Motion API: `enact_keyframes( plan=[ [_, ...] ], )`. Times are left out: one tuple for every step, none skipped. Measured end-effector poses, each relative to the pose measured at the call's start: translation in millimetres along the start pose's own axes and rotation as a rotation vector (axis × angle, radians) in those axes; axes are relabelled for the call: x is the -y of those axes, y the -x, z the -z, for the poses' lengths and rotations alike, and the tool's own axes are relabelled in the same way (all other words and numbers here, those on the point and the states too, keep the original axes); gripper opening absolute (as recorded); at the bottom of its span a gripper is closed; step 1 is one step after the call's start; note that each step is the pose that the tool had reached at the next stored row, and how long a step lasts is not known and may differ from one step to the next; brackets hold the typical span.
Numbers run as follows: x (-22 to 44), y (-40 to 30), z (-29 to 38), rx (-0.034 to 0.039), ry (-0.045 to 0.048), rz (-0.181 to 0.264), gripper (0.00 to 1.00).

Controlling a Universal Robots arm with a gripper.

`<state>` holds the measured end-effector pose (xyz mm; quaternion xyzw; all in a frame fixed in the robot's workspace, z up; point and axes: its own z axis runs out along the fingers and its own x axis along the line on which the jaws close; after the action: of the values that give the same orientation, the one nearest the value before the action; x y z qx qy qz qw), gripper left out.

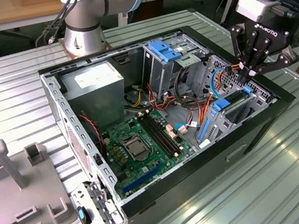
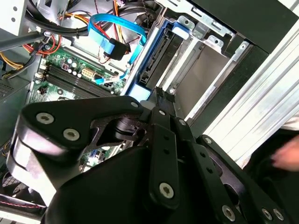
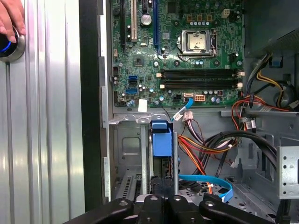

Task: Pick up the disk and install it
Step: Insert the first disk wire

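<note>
In the first wrist view the gripper (image 3: 161, 199) has its fingers squeezed close together. Just ahead of its tips, the disk (image 3: 161, 140) stands on edge in the metal slot (image 3: 143, 156). The gripper is likely there to push it in.

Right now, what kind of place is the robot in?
Probably a robotics lab or workshop. A robot arm reaches over an opened computer case with its motherboard showing, set on a ribbed metal table, with a wooden workbench behind.

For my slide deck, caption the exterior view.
Gripper at the blue-framed disk inside the open computer case.
</note>
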<state>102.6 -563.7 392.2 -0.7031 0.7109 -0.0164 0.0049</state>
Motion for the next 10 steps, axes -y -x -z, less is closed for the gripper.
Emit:
enact_keyframes(
  plan=[
    [0.1,0.0,0.0,0.0,0.0,0.001,0.11],
    [2.0,0.1,-0.1,0.0001,0.0,0.004,0.11],
    [5.9,0.4,-0.4,0.0003,-0.0001,0.006,0.11],
    [10.2,1.0,-0.5,0.0003,-0.0001,0.009,0.11],
    [11.2,1.1,-0.5,0.0002,-0.0002,0.016,0.11],
    [12.1,1.2,-0.6,0.0007,-0.0003,0.024,0.11],
    [13.0,1.4,-0.7,0.0011,-0.0005,0.039,0.11],
    [13.6,1.5,-0.7,0.0015,-0.0008,0.051,0.11],
    [14.2,1.5,-0.7,0.0017,-0.0009,0.061,0.11],
    [16.0,1.5,-0.8,0.0027,-0.0014,0.09,0.11]
  ],
)
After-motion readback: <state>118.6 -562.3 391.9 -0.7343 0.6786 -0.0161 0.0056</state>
